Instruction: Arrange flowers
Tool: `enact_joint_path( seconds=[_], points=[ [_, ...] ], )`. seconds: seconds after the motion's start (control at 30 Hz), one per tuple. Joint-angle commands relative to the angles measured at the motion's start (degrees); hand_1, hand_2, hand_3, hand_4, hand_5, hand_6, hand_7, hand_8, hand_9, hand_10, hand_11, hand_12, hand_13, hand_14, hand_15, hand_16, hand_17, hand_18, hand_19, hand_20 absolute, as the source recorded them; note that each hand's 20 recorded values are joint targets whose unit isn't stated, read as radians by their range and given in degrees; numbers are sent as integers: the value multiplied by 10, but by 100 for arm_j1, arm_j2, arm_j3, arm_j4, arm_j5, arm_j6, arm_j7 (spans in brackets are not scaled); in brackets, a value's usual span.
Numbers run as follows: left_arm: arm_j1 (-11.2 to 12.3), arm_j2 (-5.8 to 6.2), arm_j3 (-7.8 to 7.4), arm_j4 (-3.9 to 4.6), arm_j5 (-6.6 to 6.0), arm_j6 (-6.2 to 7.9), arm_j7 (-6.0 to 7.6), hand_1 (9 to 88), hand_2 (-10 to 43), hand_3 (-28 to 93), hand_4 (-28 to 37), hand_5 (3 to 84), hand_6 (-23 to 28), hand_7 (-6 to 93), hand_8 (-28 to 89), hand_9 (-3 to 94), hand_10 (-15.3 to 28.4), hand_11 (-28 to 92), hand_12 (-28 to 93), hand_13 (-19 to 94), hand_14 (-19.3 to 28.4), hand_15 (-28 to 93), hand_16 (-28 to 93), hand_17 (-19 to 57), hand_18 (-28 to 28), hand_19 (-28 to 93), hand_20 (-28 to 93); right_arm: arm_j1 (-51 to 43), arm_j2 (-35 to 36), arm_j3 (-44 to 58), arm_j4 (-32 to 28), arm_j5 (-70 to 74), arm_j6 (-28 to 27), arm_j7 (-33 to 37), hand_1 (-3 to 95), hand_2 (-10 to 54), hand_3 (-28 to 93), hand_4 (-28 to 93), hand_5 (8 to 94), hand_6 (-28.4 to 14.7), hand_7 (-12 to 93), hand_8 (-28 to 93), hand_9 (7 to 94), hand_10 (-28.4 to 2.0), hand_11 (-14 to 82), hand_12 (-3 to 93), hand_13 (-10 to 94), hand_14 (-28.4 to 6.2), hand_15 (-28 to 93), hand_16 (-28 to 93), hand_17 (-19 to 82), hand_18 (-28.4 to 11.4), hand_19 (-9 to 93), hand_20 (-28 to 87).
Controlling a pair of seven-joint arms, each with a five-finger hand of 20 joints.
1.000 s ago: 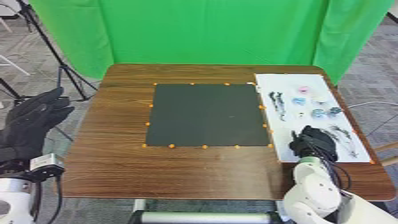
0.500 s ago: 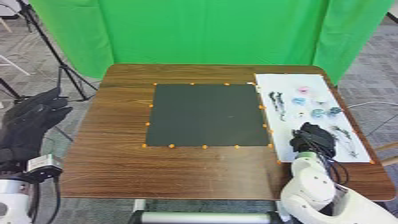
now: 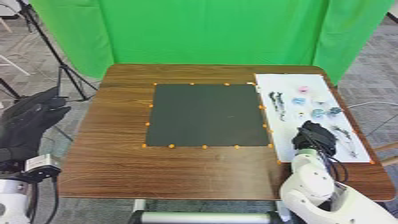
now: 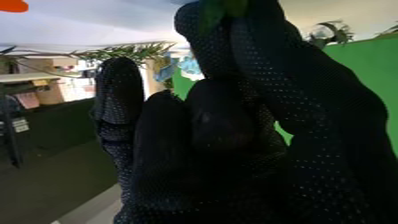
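My right robot hand [image 3: 316, 140] is low over the near part of the white board [image 3: 271, 81], toward the right edge of the brown surface [image 3: 107, 170]. Its thumb and a finger come together at a green leaf [image 4: 210, 16], and I judge that I have it pinched; whether a long stem runs from it, and along which axis, I cannot tell.

What matters next is where the dark mat [image 3: 209, 115] lies: at my right robot hand's ten o'clock, beyond the board's edge. If the mat is where the arrangement belongs, I should lift and then swing that way. No flowers are on it, so I take this to be early in the work.

The dark stems [image 3: 278, 106] lie at my eleven o'clock, their long axis running roughly twelve to six. A low swing could brush them, or knock the orange markers along the mat's right-side border on my way over. The pink flower [image 3: 303, 89] is almost at twelve, the blue flower [image 3: 335, 110] between eleven and twelve, and the thin sprigs [image 3: 345, 137] at three, slanting eleven to five.

My left robot hand [image 3: 31, 125], fingers loosely extended, hangs past the surface's left edge, well apart from everything. The right is far nearer.
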State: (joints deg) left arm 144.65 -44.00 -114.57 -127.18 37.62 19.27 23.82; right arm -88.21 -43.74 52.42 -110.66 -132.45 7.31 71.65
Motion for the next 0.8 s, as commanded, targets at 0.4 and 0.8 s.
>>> enact_joint_path(
  seconds=[0.4, 0.8],
  points=[
    [231, 24, 9, -65, -167, 119, 174, 295, 9, 761, -195, 364, 86, 175, -114, 309, 184, 390, 73, 186, 234, 624, -163, -119, 206, 552, 77, -222, 143, -606, -135, 144, 841, -110, 587, -95, 711, -282, 838, -56, 285, 135, 850, -104, 738, 466, 858, -89, 919, 279, 414, -258, 932, 183],
    [266, 108, -37, -63, -153, 145, 211, 295, 10, 760, -196, 363, 85, 175, -114, 308, 183, 388, 73, 186, 234, 624, -163, -119, 205, 552, 76, 498, 364, -785, -355, 142, 930, -163, 580, -95, 723, -282, 845, -51, 288, 146, 857, -99, 733, 472, 866, -87, 911, 282, 421, -256, 932, 184]
  ],
)
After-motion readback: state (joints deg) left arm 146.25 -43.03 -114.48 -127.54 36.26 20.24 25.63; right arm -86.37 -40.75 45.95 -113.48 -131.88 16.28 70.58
